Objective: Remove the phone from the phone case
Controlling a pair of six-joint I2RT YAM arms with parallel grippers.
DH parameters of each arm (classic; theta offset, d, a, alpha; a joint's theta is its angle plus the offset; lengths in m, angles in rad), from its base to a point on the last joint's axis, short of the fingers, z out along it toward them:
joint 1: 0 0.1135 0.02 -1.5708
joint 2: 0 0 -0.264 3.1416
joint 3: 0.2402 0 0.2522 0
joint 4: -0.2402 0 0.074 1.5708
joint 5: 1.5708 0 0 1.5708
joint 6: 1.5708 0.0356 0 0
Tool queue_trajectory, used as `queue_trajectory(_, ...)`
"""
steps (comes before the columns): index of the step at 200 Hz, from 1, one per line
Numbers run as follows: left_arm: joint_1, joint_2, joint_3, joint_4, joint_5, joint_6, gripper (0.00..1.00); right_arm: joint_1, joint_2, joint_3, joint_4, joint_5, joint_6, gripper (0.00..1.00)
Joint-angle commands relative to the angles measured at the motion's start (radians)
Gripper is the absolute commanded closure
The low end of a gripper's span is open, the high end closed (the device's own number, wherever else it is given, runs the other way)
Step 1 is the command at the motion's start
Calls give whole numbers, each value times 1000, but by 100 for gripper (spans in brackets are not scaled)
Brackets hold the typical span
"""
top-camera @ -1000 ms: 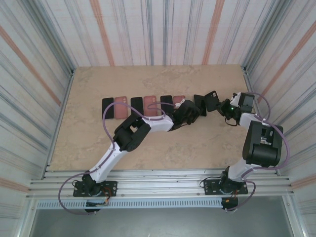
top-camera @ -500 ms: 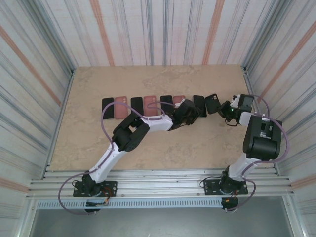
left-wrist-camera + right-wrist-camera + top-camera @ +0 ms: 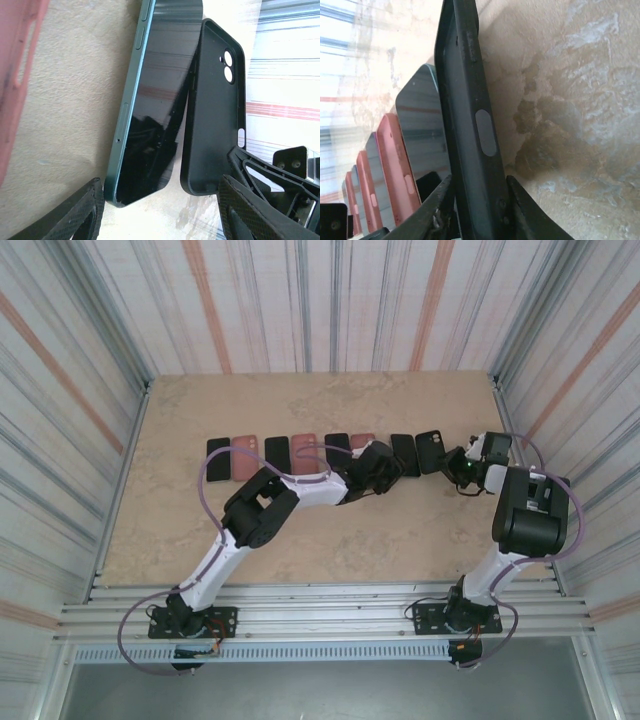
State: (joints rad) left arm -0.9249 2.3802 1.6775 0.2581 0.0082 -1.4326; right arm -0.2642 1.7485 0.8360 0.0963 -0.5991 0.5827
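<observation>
A beige, marble-patterned tabletop is enclosed on three sides by corrugated walls striped in grey, white and orange. A row is laid across its far half. From the left end it runs black phone, pink case, second black phone, second pink case — all lying flat, side by side. Aluminium rails are seen along the near edge.

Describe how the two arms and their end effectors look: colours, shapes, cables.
Both arms match. The left arm has slim white links joined by blocky black joint housings, with a purple cable looping alongside. The right arm is built the same, also trailing purple cable. The left end effector and right end effector each carry two black fingers; the left's look textured.
</observation>
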Motion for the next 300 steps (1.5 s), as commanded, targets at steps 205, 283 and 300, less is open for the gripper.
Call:
queue_trajectory(205,63,-277,-61,-33,146,387,14,-22,-51,171,-376,205,-266,27)
queue_trajectory(283,192,-577,-179,-447,241,1012,1,153,-272,214,-407,183,-454,3)
queue_trajectory(300,242,-645,-229,-512,227,1104,1,189,-333,179,-343,176,-463,1)
